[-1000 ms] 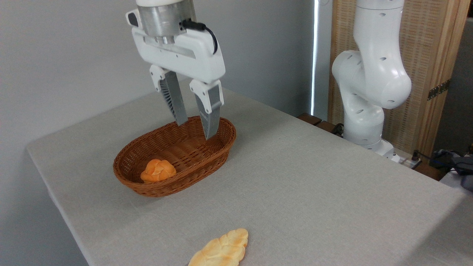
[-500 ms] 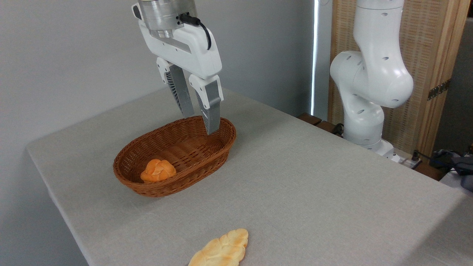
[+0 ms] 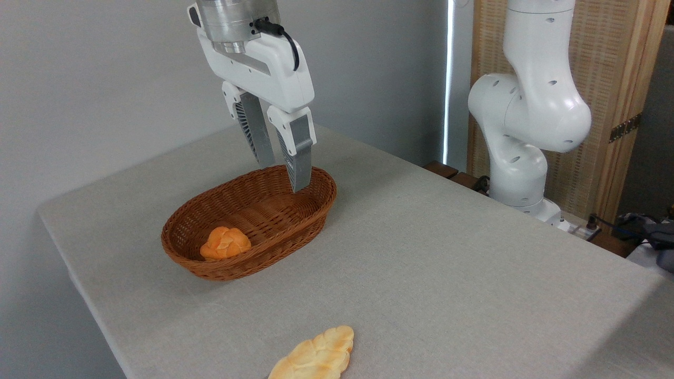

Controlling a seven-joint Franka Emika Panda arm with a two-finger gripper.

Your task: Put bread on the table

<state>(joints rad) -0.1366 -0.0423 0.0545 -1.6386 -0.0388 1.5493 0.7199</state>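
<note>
- End effector (image 3: 283,176): empty, fully open, above basket's (image 3: 221,266) far end.
- Bread (image 3: 314,359): on desk (image 3: 447,273), well apart toward the near edge, long axis diagonal.

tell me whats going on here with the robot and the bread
A white robot arm's two-finger gripper hangs open and empty above the far end of the brown oval wicker basket. The pale golden braided loaf already lies on the light grey cloth-topped table near its front edge, well clear of the basket. A small round orange bun sits inside the basket. Nothing is being held.
</note>
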